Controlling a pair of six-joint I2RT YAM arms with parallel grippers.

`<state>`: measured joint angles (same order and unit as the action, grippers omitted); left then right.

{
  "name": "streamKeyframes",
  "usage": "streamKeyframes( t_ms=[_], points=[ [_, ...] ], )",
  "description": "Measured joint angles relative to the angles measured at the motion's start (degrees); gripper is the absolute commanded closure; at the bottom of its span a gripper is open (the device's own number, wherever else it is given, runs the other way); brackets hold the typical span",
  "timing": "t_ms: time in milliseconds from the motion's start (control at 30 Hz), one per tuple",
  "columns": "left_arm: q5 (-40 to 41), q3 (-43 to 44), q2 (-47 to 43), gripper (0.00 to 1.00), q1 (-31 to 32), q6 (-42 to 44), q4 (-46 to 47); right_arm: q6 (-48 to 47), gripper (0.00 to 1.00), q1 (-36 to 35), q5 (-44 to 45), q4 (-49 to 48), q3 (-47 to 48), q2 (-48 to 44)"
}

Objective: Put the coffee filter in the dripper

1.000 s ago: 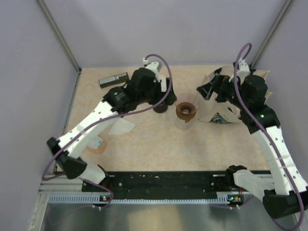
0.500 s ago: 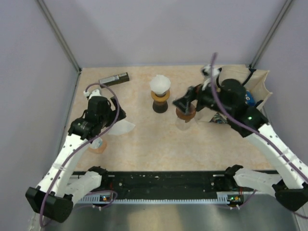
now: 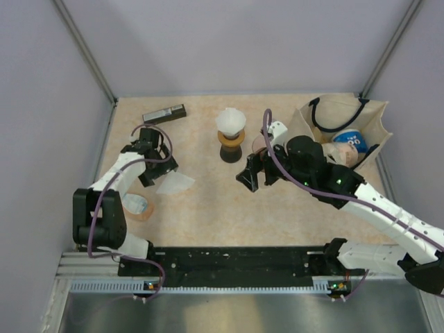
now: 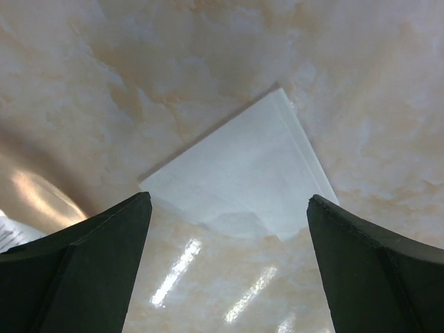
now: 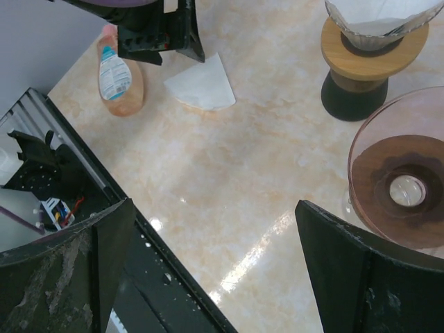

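Note:
A white coffee filter (image 3: pixel 230 121) sits open in a dripper with a wooden collar (image 3: pixel 230 139) on a black base; the filter also shows in the right wrist view (image 5: pixel 374 21). A second filter (image 3: pixel 176 184) lies flat and folded on the table, also in the left wrist view (image 4: pixel 243 173) and the right wrist view (image 5: pixel 203 87). My left gripper (image 3: pixel 154 172) is open and empty just above this flat filter (image 4: pixel 229 277). My right gripper (image 3: pixel 255 178) is open and empty over bare table (image 5: pixel 215 277). A brown glass dripper (image 5: pixel 402 180) stands by its right finger.
A tan tote bag (image 3: pixel 371 118) holding a blue-and-white item stands at the back right. A black bar (image 3: pixel 164 113) lies at the back left. A small bottle (image 3: pixel 137 206) lies near the left arm, also in the right wrist view (image 5: pixel 114 73). A black rail (image 3: pixel 236 260) runs along the near edge.
My left gripper left the wooden-collar dripper, where a white filter now sits, and came down over the flat filter. My right gripper moved from the bag toward the table's middle.

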<state>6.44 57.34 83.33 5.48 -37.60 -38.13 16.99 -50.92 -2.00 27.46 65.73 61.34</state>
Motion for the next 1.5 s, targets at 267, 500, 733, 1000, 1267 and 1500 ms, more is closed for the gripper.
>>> streamKeyframes(
  t_ms=[267,500,733,1000,1267,1500],
  points=[
    [-2.4,0.0,11.0,0.01,-0.5,-1.6,3.8,0.8,0.02,-0.1,0.0,-1.4,-3.5,-5.7],
    [-5.8,-0.1,12.1,0.02,-0.5,-2.8,5.6,1.1,0.02,-0.1,0.3,-1.4,-5.0,-5.7],
    [-10.3,-8.5,4.7,0.01,5.3,-7.2,11.7,1.1,0.03,-0.1,0.4,-2.3,-5.4,-4.9],
    [-14.8,-18.9,-4.9,0.01,21.3,-17.1,16.1,1.0,0.04,-4.0,1.0,-2.8,-5.4,2.0],
    [-16.3,-29.3,-19.2,0.01,24.0,-24.1,15.3,3.5,0.04,-16.9,11.0,-1.4,-5.4,10.0],
    [-16.6,-33.5,-26.9,0.01,24.3,-27.3,13.1,14.1,0.09,-20.6,16.8,-3.9,-9.8,16.8]
  ],
)
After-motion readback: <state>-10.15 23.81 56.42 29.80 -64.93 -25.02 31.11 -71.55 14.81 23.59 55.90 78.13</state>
